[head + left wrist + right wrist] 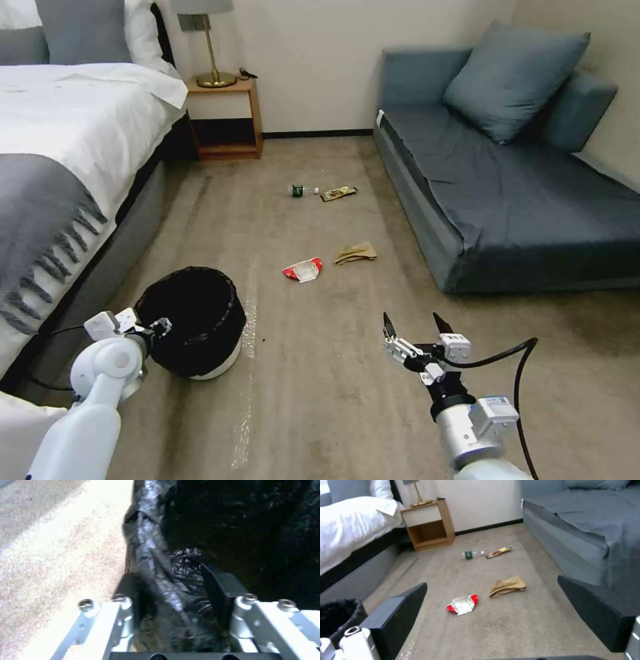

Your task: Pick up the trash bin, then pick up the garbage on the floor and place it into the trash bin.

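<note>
The trash bin (pixel 200 327) is a small round white tub lined with a crinkled black bag that folds over its rim, standing on the carpet (pixel 320 400) by the foot of the bed (pixel 60 153). The garbage lies apart from it, farther out on the floor: a red-and-white packet (pixel 303 269) and just beside it a tan paper bag (pixel 355 253), then, nearer the wall, a clear bottle with a green label (pixel 301 191) next to a yellow-brown wrapper (pixel 339 193).

The carpet is beige, with a grey sofa (pixel 520 193) along my right and a wooden nightstand (pixel 223 117) with a lamp at the far wall.

My left gripper (pixel 178 590) is low at the bin's near-left rim, its two fingers straddling the bagged edge, one outside and one inside (closing on it, but not yet clamped). My right gripper (pixel 411 327) hangs over bare carpet, well apart from the bin, fingers spread wide with nothing between them.
</note>
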Robot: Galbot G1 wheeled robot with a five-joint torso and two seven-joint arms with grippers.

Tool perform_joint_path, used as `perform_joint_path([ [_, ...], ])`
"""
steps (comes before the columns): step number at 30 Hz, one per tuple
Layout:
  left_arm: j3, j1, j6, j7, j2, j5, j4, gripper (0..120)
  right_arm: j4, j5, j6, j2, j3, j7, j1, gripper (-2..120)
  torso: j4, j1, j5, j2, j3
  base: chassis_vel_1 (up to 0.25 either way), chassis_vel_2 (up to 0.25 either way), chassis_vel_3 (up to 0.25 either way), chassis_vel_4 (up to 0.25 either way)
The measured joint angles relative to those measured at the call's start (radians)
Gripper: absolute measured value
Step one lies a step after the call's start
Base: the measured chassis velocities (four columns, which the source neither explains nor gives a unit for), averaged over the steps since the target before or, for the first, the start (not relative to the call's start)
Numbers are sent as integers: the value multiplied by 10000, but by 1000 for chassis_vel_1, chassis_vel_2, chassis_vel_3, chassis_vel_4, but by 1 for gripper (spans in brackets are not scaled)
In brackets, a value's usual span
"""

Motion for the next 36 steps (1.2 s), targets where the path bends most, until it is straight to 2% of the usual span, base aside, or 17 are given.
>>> perform_joint_path([
  [1,-26,36,-7,4,-8,-24,0,34,-8,0,-1,6,-5,-5,-3,100,0,0,0,0,0,0,0,0,0],
  [3,-45,64,-17,19,-13,-37,0,30,-13,0,-1,11,-10,-6,-6,100,0,0,0,0,0,0,0,0,0],
  [5,-102,171,-111,133,-26,-43,-2,18,-36,-7,-2,34,-55,-13,-28,100,-1,0,0,0,0,0,0,0,0],
  [6,-102,171,-111,133,-26,-43,-2,18,-36,-7,-2,34,-55,-13,-28,100,-1,0,0,0,0,0,0,0,0],
  [9,-157,373,-382,373,-59,193,-52,6,-40,-32,2,56,-136,-18,-78,100,-2,0,-3,0,0,0,0,0,0],
  [12,-214,505,-631,511,-93,508,-121,6,-40,-51,11,69,-175,-21,-93,100,-3,0,-4,0,0,0,0,0,0],
  [20,-380,1340,-1746,921,-225,2530,-830,6,55,-3,257,83,-376,-121,-124,100,-1,0,0,0,0,0,0,0,0],
  [22,-388,1446,-1869,940,-252,2735,-924,6,74,12,281,91,-419,-138,-130,100,0,0,0,0,0,0,0,0,0],
  [24,-407,1800,-2296,1036,-352,3462,-1163,6,126,20,355,123,-558,-198,-155,100,-2,0,-1,0,0,0,0,0,0],
  [25,-407,1800,-2296,1036,-352,3462,-1163,6,126,20,355,123,-558,-198,-155,100,-2,0,-1,0,0,0,0,0,0],
  [29,-441,2494,-3223,1324,-491,5197,-1350,6,152,5,452,140,-715,-277,-198,100,-1,0,0,0,0,0,0,0,0],
  [30,-441,2494,-3223,1324,-491,5197,-1350,6,152,5,452,140,-715,-277,-198,100,-1,0,0,0,0,0,0,0,0],
  [33,-479,3072,-3905,1497,-585,6227,-1446,6,156,-39,461,153,-753,-277,-213,100,0,0,-1,0,0,0,0,0,0],
  [36,-503,3325,-4241,1535,-627,6668,-1450,6,173,-58,474,157,-780,-270,-229,100,-1,0,-1,0,0,0,0,0,0],
])
